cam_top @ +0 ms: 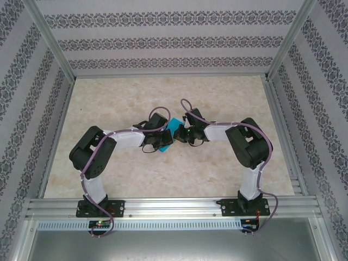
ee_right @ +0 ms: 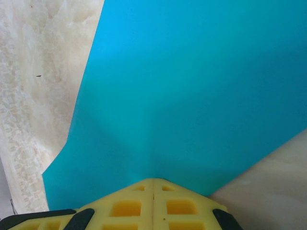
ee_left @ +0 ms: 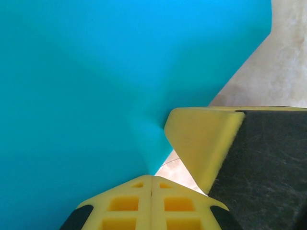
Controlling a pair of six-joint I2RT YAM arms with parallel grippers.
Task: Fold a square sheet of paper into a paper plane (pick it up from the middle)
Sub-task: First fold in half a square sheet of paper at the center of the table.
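Patterned walls close in 3 sides of the cell, and the pale marbled counter fills the floor between them. An aluminium rail runs along the near edge and carries both bases. The left arm and the right arm bend inward, purple cables looping over them, and they meet near the counter's middle.

The square sheet of paper sits there, between the 2 wrists. From above we see just a small cyan patch of it, since the arms cover the rest. We cannot tell whether it touches the counter.

In the left wrist view the sheet is plain, bright cyan, with soft creases running to the point where it is held and 1 straight edge slanting down on the right. In the right wrist view the sheet shows a straight left edge, a corner at the lower left and faint folds fanning up from the grip.

The left hand has its 2 yellow fingers pressed together seam to seam, pinching the paper at their tip. The right hand is closed the same way on the sheet's lower edge. Another yellow pad, backed in black, reaches in from the right of the left wrist view and touches the sheet just beside the left hand.
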